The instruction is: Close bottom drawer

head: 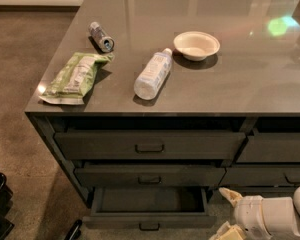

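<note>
Grey countertop (250,84): bottle (152,75), bowl (196,45), can (101,36), bag (75,77). Bottom drawer (120,220) open; gripper (229,213) just right, jaws wide.

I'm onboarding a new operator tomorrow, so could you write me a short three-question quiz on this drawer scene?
1. Fill in: on the countertop, the plastic bottle lies between the green packet and the white ____.
2. True or false: the bottom drawer is fully shut.
3. Where is the pincer? A) resting on the countertop; B) low down, just right of the bottom drawer's front, fingers spread; C) clamped on the plastic bottle.

Key: 1) bowl. 2) False: it stands pulled out, its inside showing. 3) B.
</note>
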Tool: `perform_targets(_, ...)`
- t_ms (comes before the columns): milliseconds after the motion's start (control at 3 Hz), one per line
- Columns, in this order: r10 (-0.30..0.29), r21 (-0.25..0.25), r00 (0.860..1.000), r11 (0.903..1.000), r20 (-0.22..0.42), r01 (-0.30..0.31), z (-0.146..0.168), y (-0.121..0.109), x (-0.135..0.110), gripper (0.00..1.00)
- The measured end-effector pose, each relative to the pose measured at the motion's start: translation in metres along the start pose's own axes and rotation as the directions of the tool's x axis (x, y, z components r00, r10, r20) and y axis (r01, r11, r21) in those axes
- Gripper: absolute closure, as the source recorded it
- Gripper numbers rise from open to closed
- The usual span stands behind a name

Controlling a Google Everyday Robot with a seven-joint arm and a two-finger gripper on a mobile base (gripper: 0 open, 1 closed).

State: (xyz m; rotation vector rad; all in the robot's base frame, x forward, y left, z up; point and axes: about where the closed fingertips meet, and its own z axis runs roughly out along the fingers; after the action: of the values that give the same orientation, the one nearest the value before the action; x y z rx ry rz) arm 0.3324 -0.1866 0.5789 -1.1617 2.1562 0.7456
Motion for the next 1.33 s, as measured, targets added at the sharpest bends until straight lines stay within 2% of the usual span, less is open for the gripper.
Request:
perform_targets(333, 0.103, 0.036, 0.994, 0.9939, 0.044, -0.104, 0.01, -0.032, 0.048, 0.0)
perform_targets(667, 0.225, 0.025, 0.972, 0.9737, 0.062, -0.226, 0.04, -0.066, 0.109, 0.16)
perform_targets(1000, 0.257, -0.002, 0.964, 0.9664, 0.071, -0.257, 0.056, -0.064, 0.123, 0.4)
perform_targets(1333, 0.256, -0.002, 0.964, 0.9667, 0.071, -0.256, 0.055, -0.064, 0.123, 0.63)
